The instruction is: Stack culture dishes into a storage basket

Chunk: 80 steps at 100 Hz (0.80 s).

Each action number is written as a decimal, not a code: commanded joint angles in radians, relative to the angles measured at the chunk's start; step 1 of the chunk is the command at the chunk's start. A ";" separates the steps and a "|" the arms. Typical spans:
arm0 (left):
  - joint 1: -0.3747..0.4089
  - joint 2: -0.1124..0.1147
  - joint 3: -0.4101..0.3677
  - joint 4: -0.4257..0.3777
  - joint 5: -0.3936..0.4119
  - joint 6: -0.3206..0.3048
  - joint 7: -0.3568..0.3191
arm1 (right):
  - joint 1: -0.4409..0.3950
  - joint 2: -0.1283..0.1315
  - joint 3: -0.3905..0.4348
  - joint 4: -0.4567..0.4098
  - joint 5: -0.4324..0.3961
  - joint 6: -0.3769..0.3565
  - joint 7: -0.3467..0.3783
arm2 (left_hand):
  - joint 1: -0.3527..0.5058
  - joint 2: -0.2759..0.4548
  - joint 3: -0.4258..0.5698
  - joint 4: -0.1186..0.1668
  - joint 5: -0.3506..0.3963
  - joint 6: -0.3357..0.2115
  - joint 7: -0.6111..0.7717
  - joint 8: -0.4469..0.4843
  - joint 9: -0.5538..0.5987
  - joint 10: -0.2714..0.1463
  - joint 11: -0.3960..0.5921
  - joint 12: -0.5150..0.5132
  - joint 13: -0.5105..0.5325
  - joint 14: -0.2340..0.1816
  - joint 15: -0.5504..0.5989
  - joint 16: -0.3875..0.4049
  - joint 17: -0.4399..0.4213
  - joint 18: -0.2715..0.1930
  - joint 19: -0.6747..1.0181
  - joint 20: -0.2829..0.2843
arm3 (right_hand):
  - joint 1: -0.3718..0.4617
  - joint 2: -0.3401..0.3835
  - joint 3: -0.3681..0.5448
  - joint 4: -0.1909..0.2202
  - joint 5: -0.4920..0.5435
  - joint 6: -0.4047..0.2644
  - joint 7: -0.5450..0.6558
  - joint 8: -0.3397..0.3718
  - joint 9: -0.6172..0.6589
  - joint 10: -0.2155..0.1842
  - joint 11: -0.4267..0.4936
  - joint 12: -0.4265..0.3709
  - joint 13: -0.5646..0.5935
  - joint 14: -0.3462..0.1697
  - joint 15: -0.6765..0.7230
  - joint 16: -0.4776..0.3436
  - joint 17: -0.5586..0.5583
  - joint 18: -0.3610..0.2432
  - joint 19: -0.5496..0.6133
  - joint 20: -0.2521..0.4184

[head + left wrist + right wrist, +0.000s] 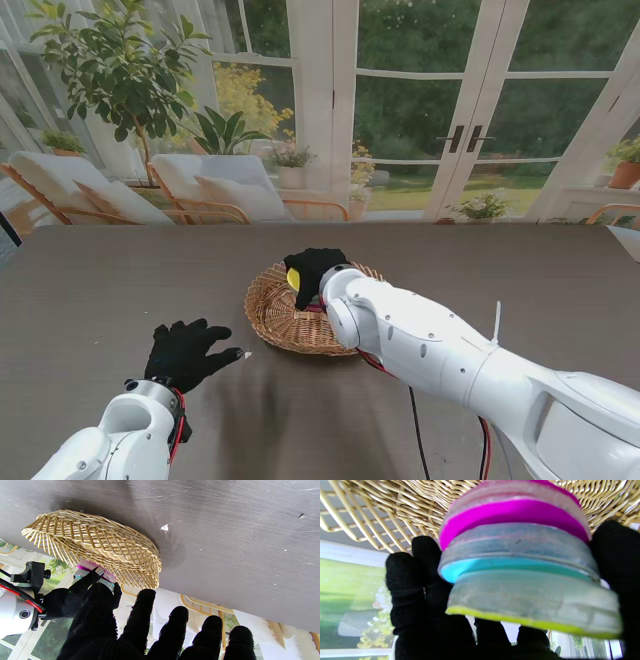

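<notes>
The right hand (312, 272), clamped on the stacked clear culture dishes (520, 562), should lower them level into the round woven wicker basket (275, 315) beneath before letting go.

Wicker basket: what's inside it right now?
The wicker basket does not yet hold the stack of three culture dishes: magenta, cyan, yellow. The right hand grips the stack and covers the basket floor beneath.

The stand camera looked down from above the shoulders across the table (90, 290) toward glass doors (470, 110). The left wrist camera looked along spread fingers (175, 627), inverted, taking in the wicker basket (100, 545) from nearby. The right wrist camera sat very close against stacked culture dishes (520, 562) above that same basket.
</notes>
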 commanded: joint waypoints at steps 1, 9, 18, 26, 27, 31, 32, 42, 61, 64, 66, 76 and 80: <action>0.000 0.000 0.001 0.001 -0.001 0.004 -0.023 | -0.011 -0.006 -0.011 0.012 -0.004 -0.015 0.012 | 0.030 0.065 -0.004 0.035 0.015 -0.003 0.000 0.002 0.004 0.006 -0.003 0.007 0.027 0.015 -0.003 0.002 0.003 -0.008 -0.001 0.011 | 0.318 0.094 0.271 0.145 0.082 0.043 0.116 0.014 0.033 -0.053 0.099 0.047 0.057 -0.283 0.075 0.012 0.257 -0.100 0.018 0.031; -0.001 0.000 0.002 0.001 -0.002 0.005 -0.024 | -0.012 -0.012 -0.020 0.029 -0.002 -0.023 0.009 | 0.030 0.065 -0.005 0.035 0.017 -0.003 0.001 0.003 0.004 0.006 -0.003 0.007 0.026 0.014 -0.003 0.002 0.004 -0.008 -0.001 0.011 | 0.316 0.093 0.271 0.149 0.080 0.045 0.117 0.014 0.032 -0.053 0.100 0.047 0.055 -0.282 0.075 0.012 0.254 -0.100 0.015 0.032; -0.001 0.000 0.002 0.002 -0.002 0.004 -0.025 | -0.011 -0.019 -0.030 0.050 -0.001 -0.035 0.003 | 0.030 0.066 -0.004 0.035 0.016 -0.002 0.000 0.002 0.004 0.006 -0.003 0.007 0.028 0.015 -0.002 0.002 0.004 -0.009 -0.001 0.011 | 0.312 0.094 0.270 0.151 0.080 0.044 0.118 0.014 0.032 -0.054 0.101 0.047 0.054 -0.286 0.077 0.012 0.253 -0.099 0.014 0.033; -0.001 0.000 0.003 0.003 -0.002 0.005 -0.024 | -0.010 -0.026 -0.038 0.067 -0.001 -0.046 -0.002 | 0.030 0.065 -0.004 0.035 0.017 -0.003 0.001 0.002 0.004 0.007 -0.003 0.007 0.027 0.016 -0.003 0.002 0.004 -0.007 -0.001 0.011 | 0.308 0.095 0.270 0.153 0.077 0.044 0.119 0.014 0.030 -0.055 0.102 0.047 0.050 -0.283 0.076 0.011 0.249 -0.100 0.011 0.033; -0.001 0.000 0.003 0.003 -0.002 0.005 -0.024 | -0.010 -0.027 -0.039 0.069 -0.001 -0.047 -0.003 | 0.030 0.065 -0.004 0.035 0.017 -0.002 0.001 0.002 0.004 0.006 -0.003 0.007 0.027 0.015 -0.003 0.002 0.004 -0.007 -0.001 0.011 | 0.307 0.096 0.269 0.153 0.077 0.044 0.119 0.014 0.030 -0.055 0.102 0.047 0.050 -0.283 0.077 0.011 0.247 -0.100 0.010 0.033; -0.002 0.000 0.003 0.003 -0.001 0.006 -0.025 | -0.010 -0.031 -0.042 0.078 0.000 -0.050 -0.008 | 0.030 0.065 -0.004 0.035 0.018 -0.003 0.001 0.003 0.004 0.007 -0.003 0.007 0.028 0.014 -0.002 0.002 0.004 -0.008 -0.001 0.011 | 0.306 0.095 0.269 0.154 0.074 0.045 0.119 0.014 0.027 -0.055 0.101 0.047 0.049 -0.283 0.077 0.010 0.246 -0.099 0.009 0.033; -0.002 0.000 0.004 0.003 -0.001 0.006 -0.025 | -0.009 -0.032 -0.042 0.080 0.000 -0.051 -0.009 | 0.030 0.065 -0.004 0.035 0.018 -0.003 0.001 0.003 0.005 0.006 -0.003 0.007 0.028 0.015 -0.002 0.003 0.004 -0.008 -0.001 0.011 | 0.306 0.095 0.269 0.154 0.073 0.046 0.119 0.014 0.026 -0.055 0.101 0.047 0.048 -0.283 0.076 0.010 0.246 -0.099 0.009 0.033; -0.003 0.000 0.005 0.004 -0.001 0.009 -0.026 | -0.006 -0.045 -0.050 0.105 0.004 -0.059 -0.017 | 0.030 0.065 -0.004 0.035 0.017 -0.002 0.001 0.002 0.004 0.007 -0.003 0.007 0.027 0.015 -0.003 0.002 0.003 -0.008 -0.001 0.011 | 0.300 0.096 0.266 0.153 0.067 0.042 0.120 0.014 0.019 -0.057 0.102 0.047 0.039 -0.283 0.074 0.008 0.239 -0.099 0.004 0.033; -0.006 0.001 0.008 0.005 0.000 0.014 -0.029 | 0.008 -0.072 -0.066 0.160 0.016 -0.065 -0.024 | 0.029 0.066 -0.004 0.035 0.017 -0.004 0.001 0.002 0.004 0.005 -0.003 0.007 0.028 0.015 -0.003 0.003 0.003 -0.008 -0.001 0.011 | 0.293 0.102 0.263 0.152 0.060 0.043 0.120 0.012 0.008 -0.053 0.099 0.044 0.023 -0.279 0.071 0.006 0.224 -0.096 -0.007 0.033; -0.006 0.001 0.008 0.005 0.000 0.015 -0.030 | 0.010 -0.077 -0.069 0.171 0.020 -0.068 -0.026 | 0.030 0.066 -0.004 0.035 0.018 -0.001 0.001 0.003 0.005 0.006 -0.003 0.007 0.028 0.014 -0.002 0.003 0.004 -0.008 -0.001 0.011 | 0.293 0.101 0.262 0.152 0.059 0.045 0.120 0.012 0.007 -0.053 0.099 0.043 0.020 -0.278 0.071 0.006 0.222 -0.096 -0.008 0.033; -0.007 0.001 0.009 0.005 0.000 0.016 -0.031 | 0.012 -0.080 -0.071 0.178 0.022 -0.069 -0.027 | 0.031 0.066 -0.004 0.035 0.018 -0.001 0.001 0.003 0.005 0.006 -0.003 0.007 0.028 0.014 -0.002 0.003 0.004 -0.008 -0.001 0.011 | 0.291 0.101 0.262 0.152 0.057 0.045 0.120 0.012 0.004 -0.053 0.098 0.042 0.016 -0.277 0.070 0.005 0.220 -0.096 -0.010 0.033; -0.009 0.002 0.010 0.007 0.000 0.018 -0.034 | 0.017 -0.095 -0.079 0.211 0.029 -0.077 -0.032 | 0.032 0.066 -0.004 0.035 0.018 -0.003 0.001 0.003 0.005 0.007 -0.003 0.007 0.029 0.015 -0.002 0.003 0.004 -0.008 -0.001 0.011 | 0.285 0.106 0.258 0.152 0.048 0.048 0.118 0.010 -0.004 -0.052 0.100 0.042 0.007 -0.278 0.073 0.005 0.215 -0.098 -0.014 0.034; -0.010 0.002 0.011 0.008 0.000 0.019 -0.036 | 0.018 -0.100 -0.082 0.222 0.032 -0.081 -0.033 | 0.033 0.066 -0.003 0.035 0.018 -0.003 0.001 0.003 0.004 0.007 -0.003 0.007 0.028 0.014 -0.003 0.003 0.004 -0.009 -0.001 0.011 | 0.280 0.114 0.253 0.152 0.044 0.048 0.118 0.010 -0.004 -0.052 0.103 0.042 0.005 -0.278 0.074 0.004 0.215 -0.098 -0.015 0.035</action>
